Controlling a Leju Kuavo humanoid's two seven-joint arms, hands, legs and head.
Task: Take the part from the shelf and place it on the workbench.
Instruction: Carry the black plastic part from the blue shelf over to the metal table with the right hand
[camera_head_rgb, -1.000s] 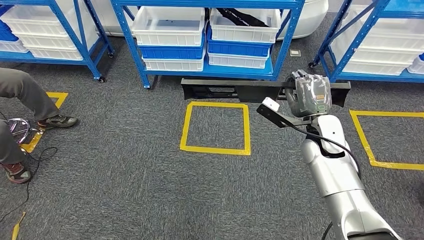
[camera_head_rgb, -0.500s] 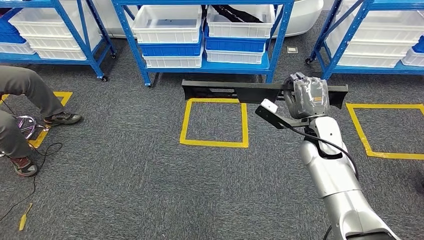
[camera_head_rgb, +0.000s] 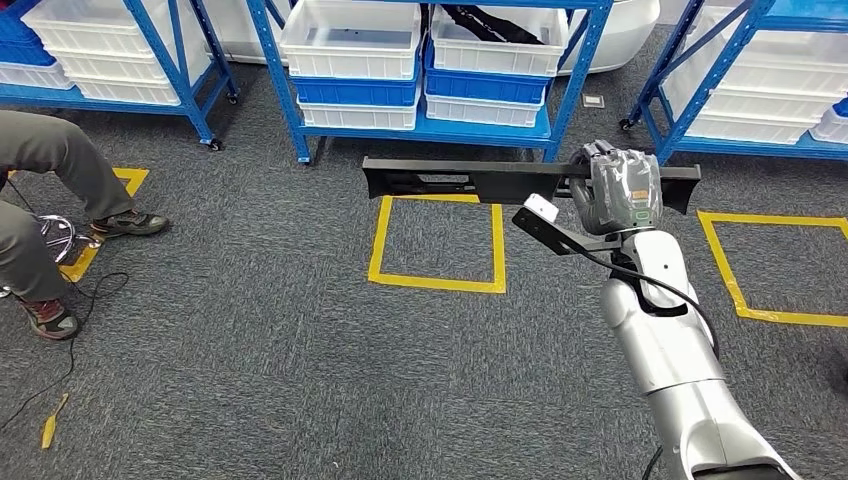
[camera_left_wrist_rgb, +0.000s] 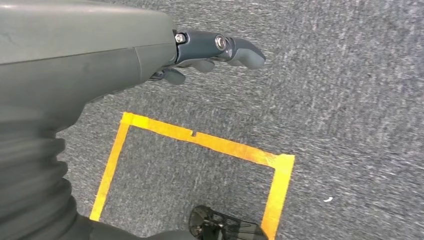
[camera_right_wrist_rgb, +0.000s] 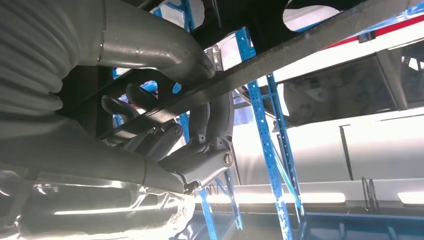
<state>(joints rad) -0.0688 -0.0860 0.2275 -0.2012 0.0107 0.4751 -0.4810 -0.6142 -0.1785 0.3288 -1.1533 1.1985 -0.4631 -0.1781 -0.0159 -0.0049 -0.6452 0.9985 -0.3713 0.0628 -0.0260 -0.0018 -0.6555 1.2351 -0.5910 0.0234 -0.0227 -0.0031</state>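
The part is a long black bar, held level above the grey carpet in front of the blue shelf. My right hand, wrapped in clear film, grips it near its right end, and a short stub sticks out past the hand. In the right wrist view the dark fingers curl around the bar from below, with the thumb lying over it. My left hand hangs over the carpet with its fingers loosely extended and nothing in them.
Blue shelves with white and blue bins stand ahead, more at both sides. Yellow tape squares mark the carpet ahead and at the right. A seated person's legs and a cable are at the left.
The whole picture has shifted a little, so the camera has moved. The right hand keeps the black part at the same height and attitude.
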